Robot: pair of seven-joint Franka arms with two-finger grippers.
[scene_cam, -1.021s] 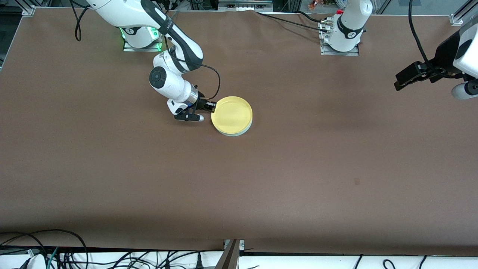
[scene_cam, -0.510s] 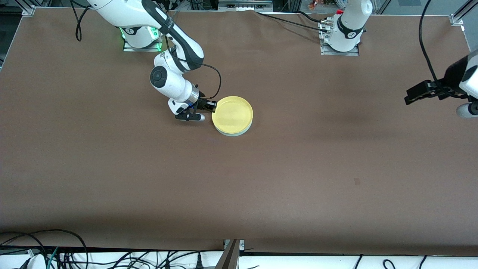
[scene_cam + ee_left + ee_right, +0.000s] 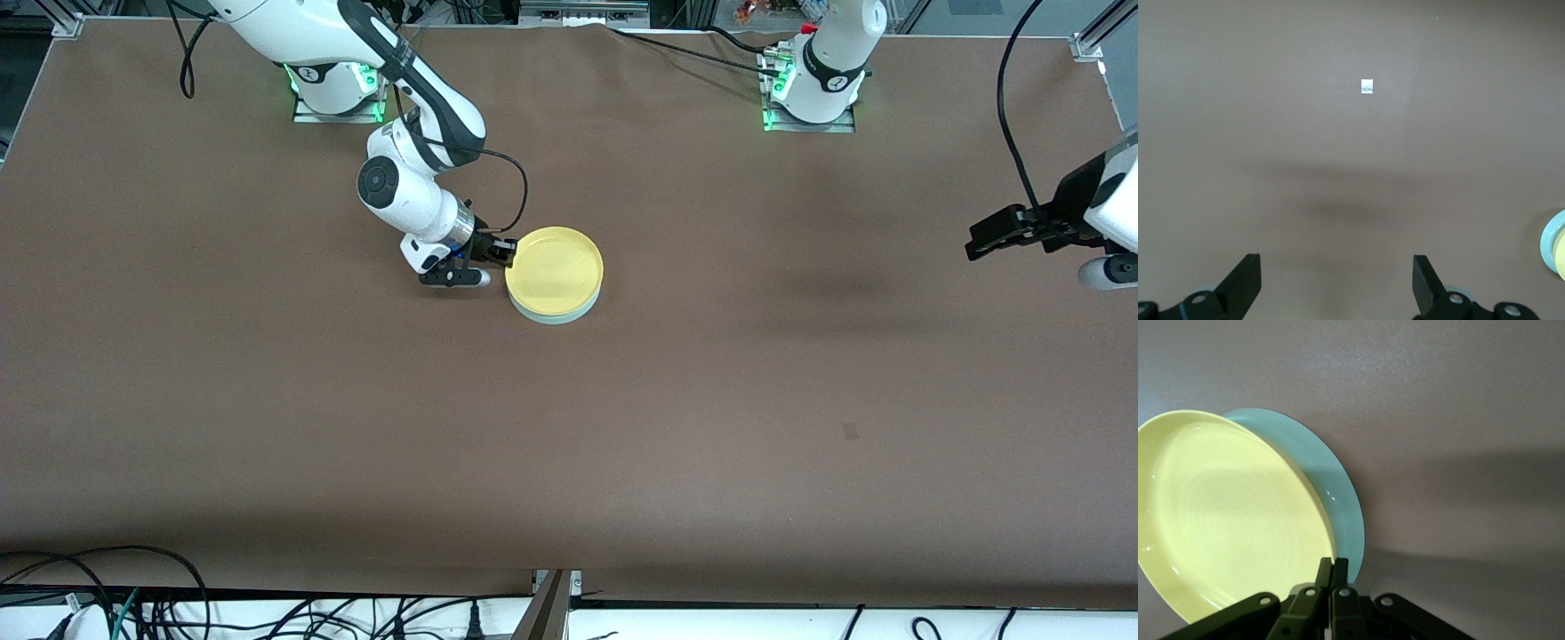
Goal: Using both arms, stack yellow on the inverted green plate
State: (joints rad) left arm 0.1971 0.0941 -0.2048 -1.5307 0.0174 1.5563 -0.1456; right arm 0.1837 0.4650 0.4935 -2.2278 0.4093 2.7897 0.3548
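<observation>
The yellow plate lies right side up on the inverted green plate, whose rim shows as a thin crescent on the side nearer the front camera. My right gripper is shut on the yellow plate's rim on the side toward the right arm's end. In the right wrist view the fingers pinch the yellow plate, with the green plate under it. My left gripper is open and empty, up in the air over the left arm's end of the table; it also shows in the left wrist view.
The brown table is bare around the plates. A small dark mark lies nearer the front camera. The left wrist view shows a small white patch on the table and the plates' edge. Cables run along the table's near edge.
The left gripper has come lower over the table. The right gripper and the yellow plate have shifted very slightly over the green plate.
</observation>
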